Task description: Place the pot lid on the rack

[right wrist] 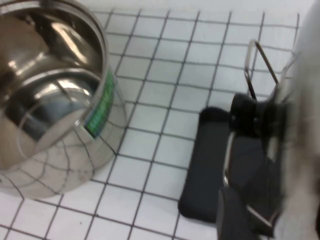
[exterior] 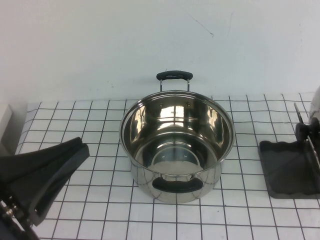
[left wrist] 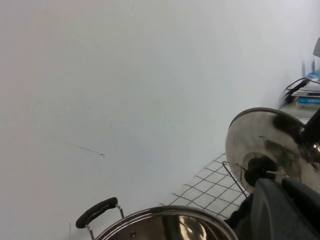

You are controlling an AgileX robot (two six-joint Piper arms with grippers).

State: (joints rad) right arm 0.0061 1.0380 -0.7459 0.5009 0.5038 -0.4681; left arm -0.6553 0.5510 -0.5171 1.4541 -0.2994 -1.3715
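Observation:
The pot lid [left wrist: 270, 140] stands upright on its edge in the rack [exterior: 290, 167] at the table's right, its black knob [left wrist: 257, 169] facing the pot. In the high view only its edge [exterior: 315, 107] and knob show. In the right wrist view the lid [right wrist: 302, 100] is a blurred steel face above the rack's dark tray [right wrist: 207, 170] and wires. My right gripper [right wrist: 265, 220] is at the lid's rim; one finger [right wrist: 234, 215] shows, standing apart from the lid's face. My left gripper [exterior: 75, 150] is shut and empty at the front left.
The steel pot [exterior: 176, 145] with black handles stands open in the middle of the checked table cloth [exterior: 75, 115], between my left gripper and the rack. A white wall runs along the back. Clutter lies beyond the table's far right [left wrist: 307, 92].

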